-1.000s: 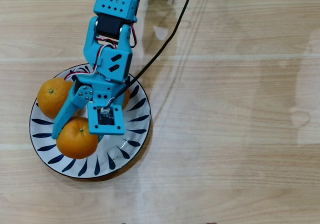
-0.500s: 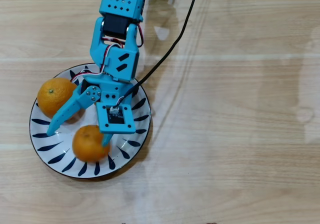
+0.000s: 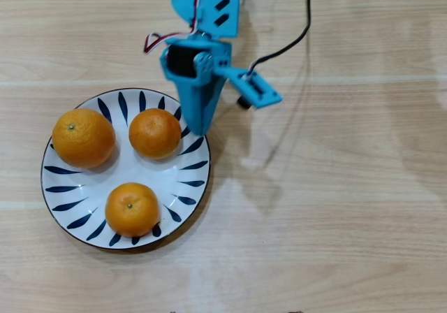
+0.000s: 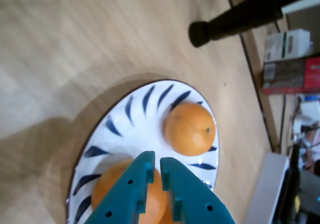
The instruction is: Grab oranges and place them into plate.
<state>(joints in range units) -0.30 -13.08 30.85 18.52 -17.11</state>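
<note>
Three round dimpled oranges [image 3: 84, 137] sat inside white blue-stroked ceramic plate [image 3: 188, 187]. Blue two-finger gripper [image 4: 156, 164] hung empty above plate's rim, jaws nearly together.

text: none legible | boxes [image 4: 290, 59] in wrist view: print too blurred
</note>
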